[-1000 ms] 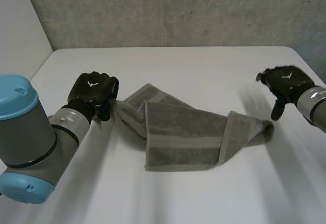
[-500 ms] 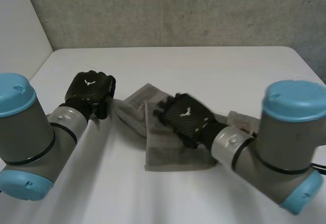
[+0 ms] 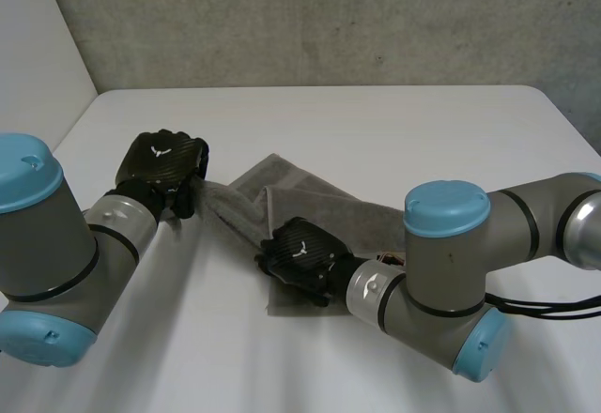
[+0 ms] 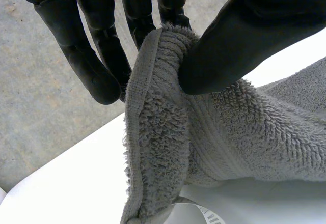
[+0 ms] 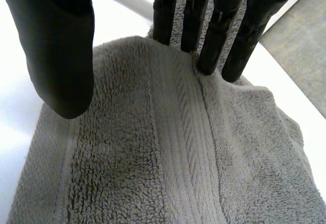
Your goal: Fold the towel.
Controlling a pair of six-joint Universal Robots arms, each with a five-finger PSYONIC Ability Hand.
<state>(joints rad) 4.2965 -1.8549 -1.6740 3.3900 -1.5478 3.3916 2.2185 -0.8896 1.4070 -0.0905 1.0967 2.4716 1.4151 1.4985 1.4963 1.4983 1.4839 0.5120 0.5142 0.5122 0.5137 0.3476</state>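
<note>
As the towel (image 3: 319,205) is soft, limp terry, rumpled on counter (image 3: 376,131), it'll sag & drag, not slip. Left hand (image 3: 164,164) pinches its end hem, thumb vs fingers (image 4: 99,58); right hand (image 3: 299,255) moves just over it nr front edge, fingers bent. Best hold: hemmed corners.

Towel (image 3: 305,202) on table (image 3: 376,122), right hand (image 3: 300,255) seemingly atop
</note>
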